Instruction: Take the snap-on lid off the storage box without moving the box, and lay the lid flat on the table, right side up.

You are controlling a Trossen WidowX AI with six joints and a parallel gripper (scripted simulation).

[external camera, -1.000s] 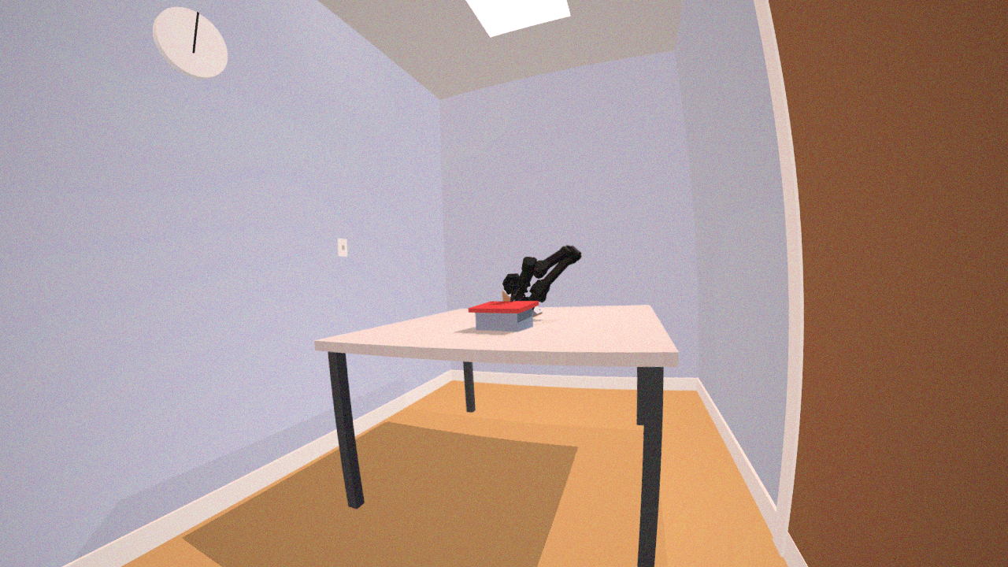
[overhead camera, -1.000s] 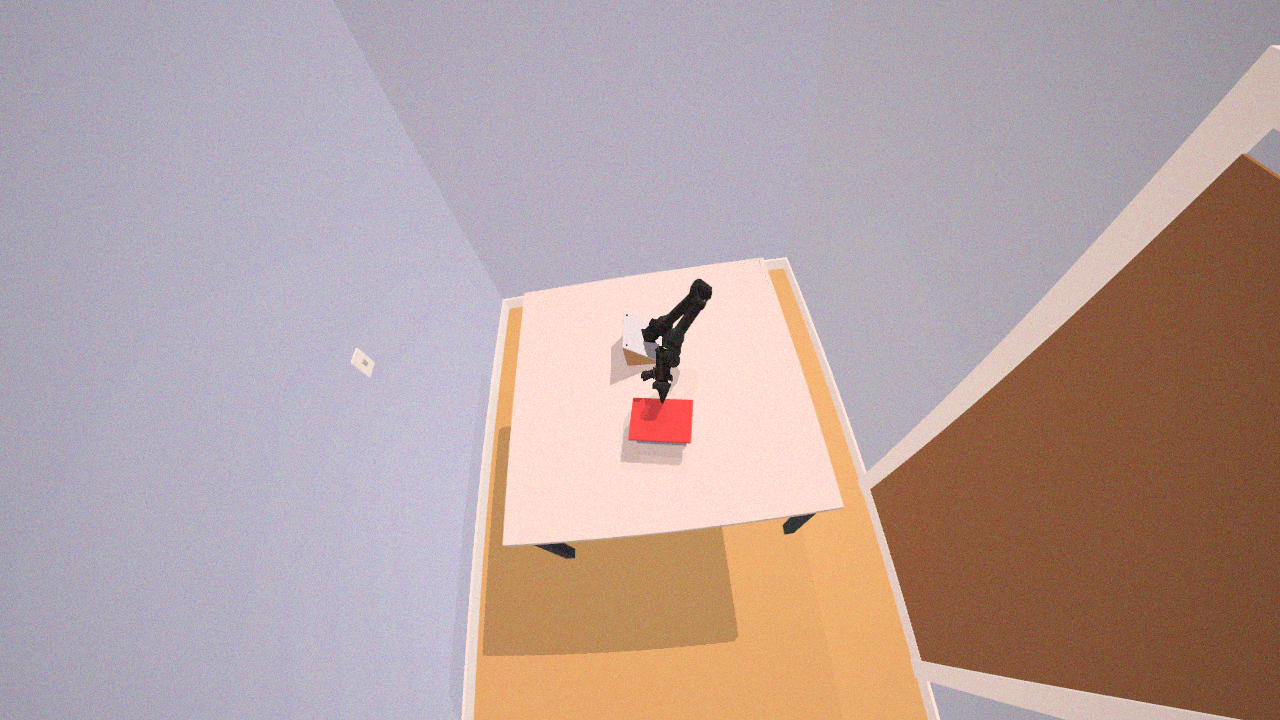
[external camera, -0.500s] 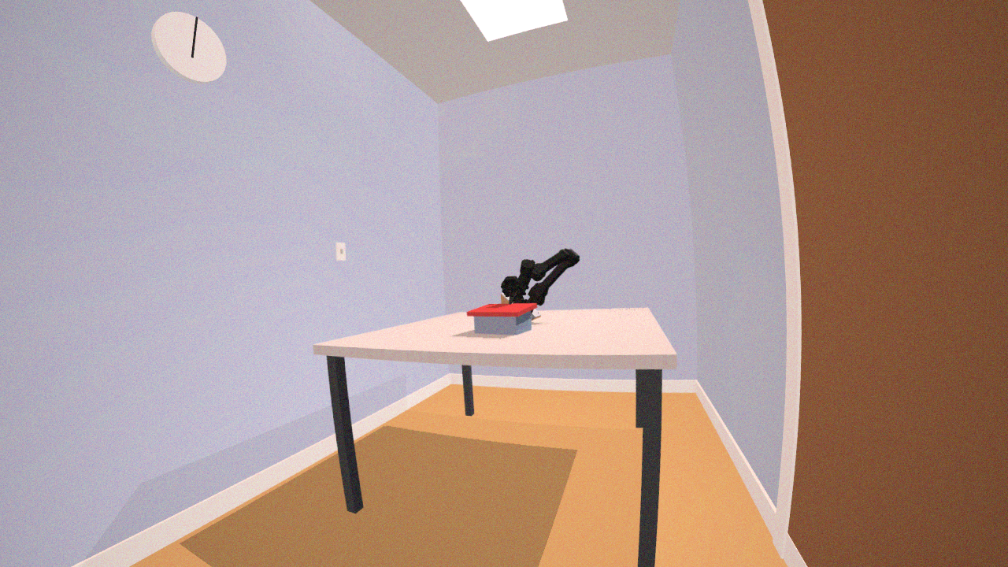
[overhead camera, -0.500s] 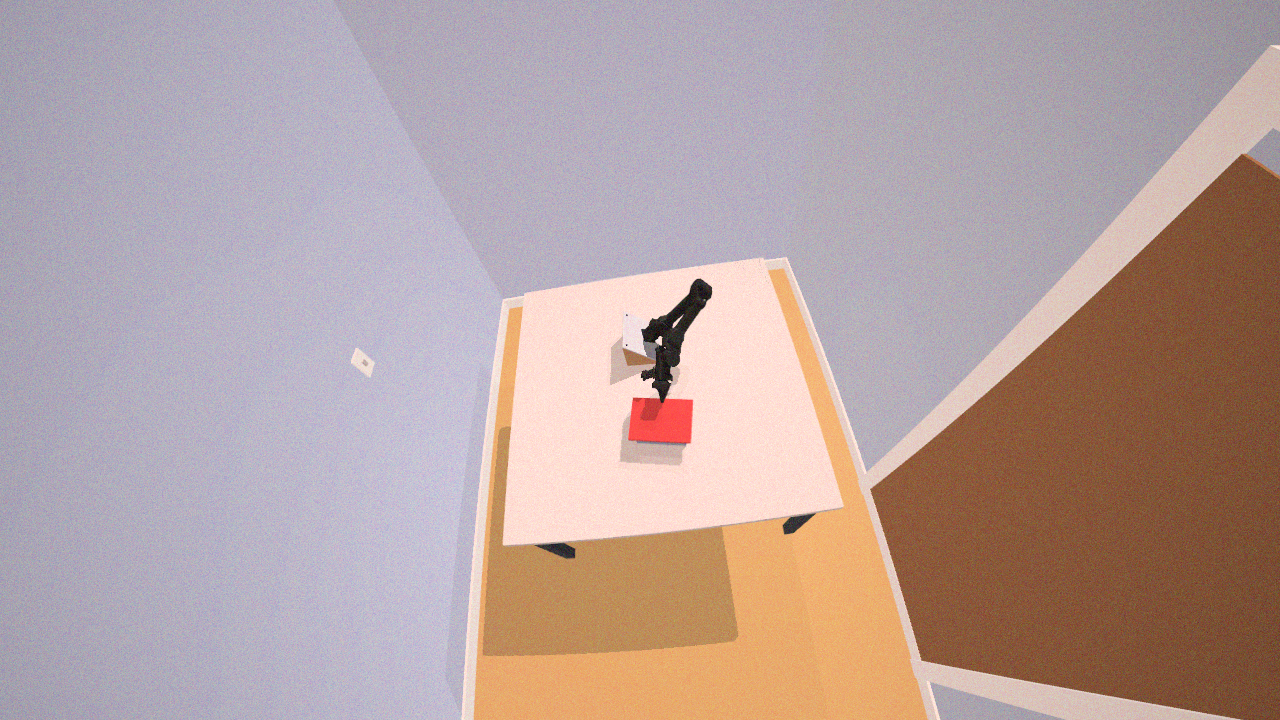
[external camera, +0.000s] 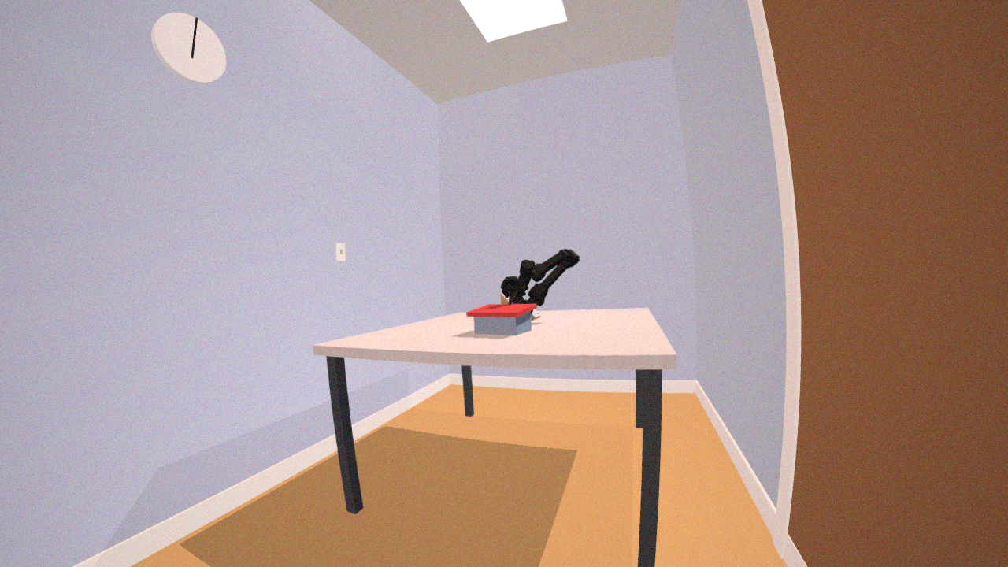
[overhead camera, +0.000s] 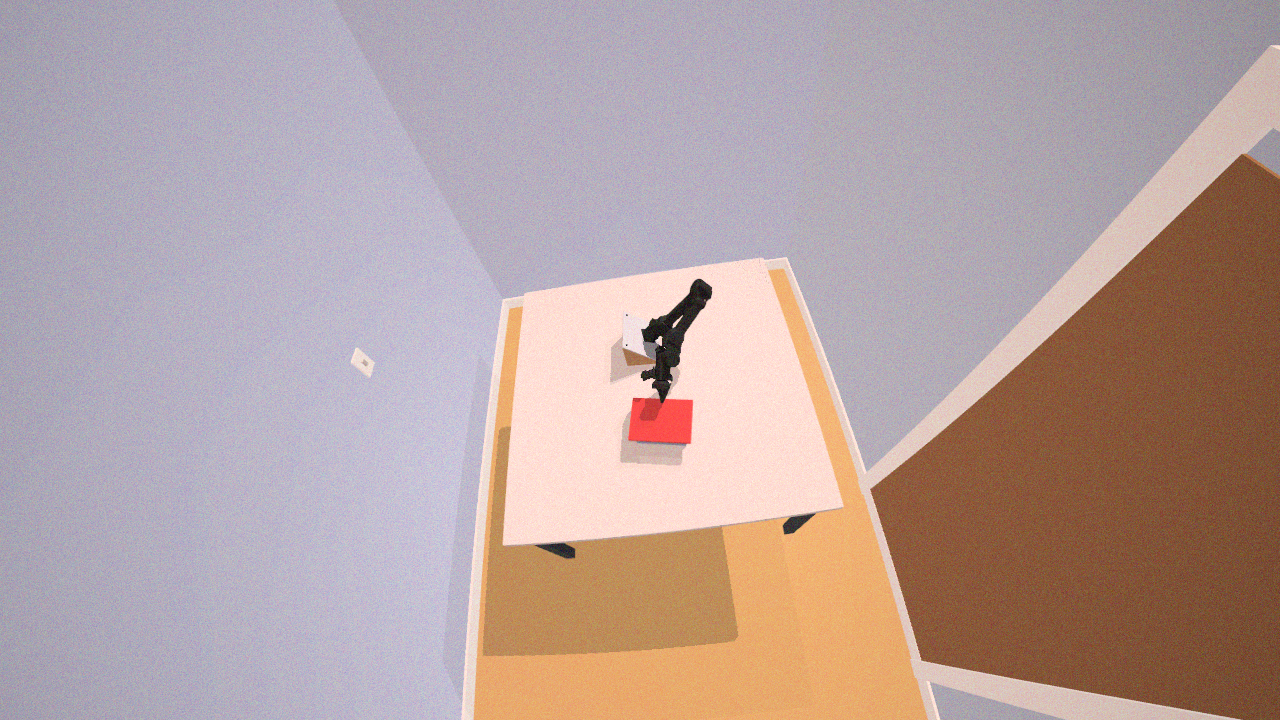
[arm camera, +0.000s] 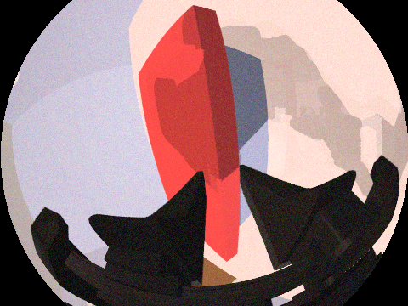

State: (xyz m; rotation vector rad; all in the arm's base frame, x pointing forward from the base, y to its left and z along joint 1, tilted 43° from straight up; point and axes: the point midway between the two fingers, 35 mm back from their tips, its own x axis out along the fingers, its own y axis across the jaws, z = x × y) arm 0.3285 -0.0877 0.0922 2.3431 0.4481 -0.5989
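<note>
The red lid (overhead camera: 662, 426) (external camera: 497, 310) (arm camera: 189, 102) lies over the top of the blue-grey storage box (external camera: 493, 324) (arm camera: 247, 93), which stands on the table. My gripper (overhead camera: 662, 399) (arm camera: 221, 169) is shut on the lid's edge on the arm's side, one finger above the lid and one below it. In the exterior view the fingertips are hidden behind the lid and box. The lid looks about level there. Whether its edge is a little raised from the box is too small to tell.
A white panel (overhead camera: 632, 332) with a brown wedge-shaped side (overhead camera: 638, 357) (arm camera: 216, 272) stands on the table (overhead camera: 563, 447) (external camera: 598, 339), beside the arm and behind the box. The table's front edge lies beyond the box, on the side away from the arm.
</note>
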